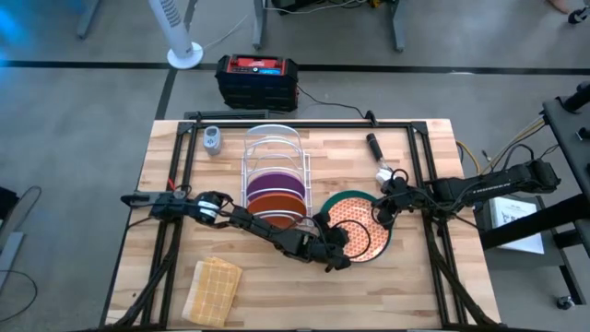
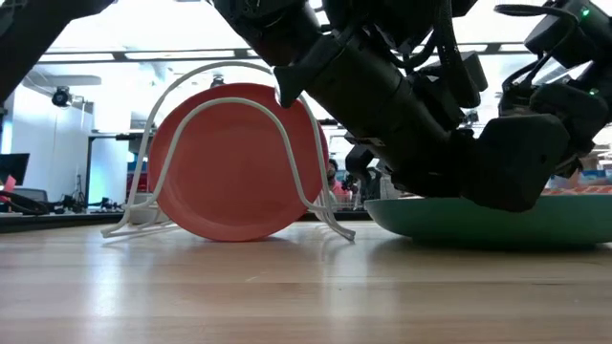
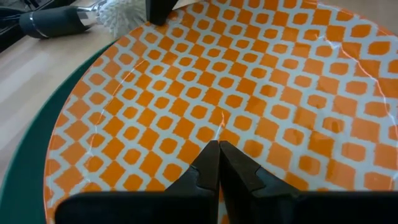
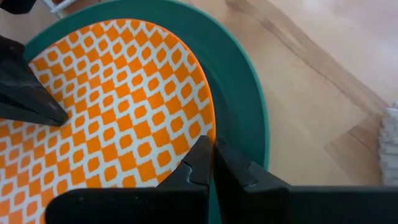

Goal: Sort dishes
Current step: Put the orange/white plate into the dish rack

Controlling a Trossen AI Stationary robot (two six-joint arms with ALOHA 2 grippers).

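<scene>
The left arm stretches low across the bench, its left gripper [image 3: 219, 163] over the near-left part of the orange-patterned plate [image 1: 361, 229], fingers pressed together. The right arm reaches in from the opposite side, its right gripper [image 4: 212, 160] at that plate's far-right rim, fingers likewise closed.

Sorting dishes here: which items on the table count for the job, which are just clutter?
Job:
- orange-patterned plate, lying on the teal plate
- purple plate and plain orange plate, standing in the white wire rack
- left gripper and right gripper, both shut at the patterned plate

Lying about:
- tan woven cloth
- dish brush
- small grey device
</scene>
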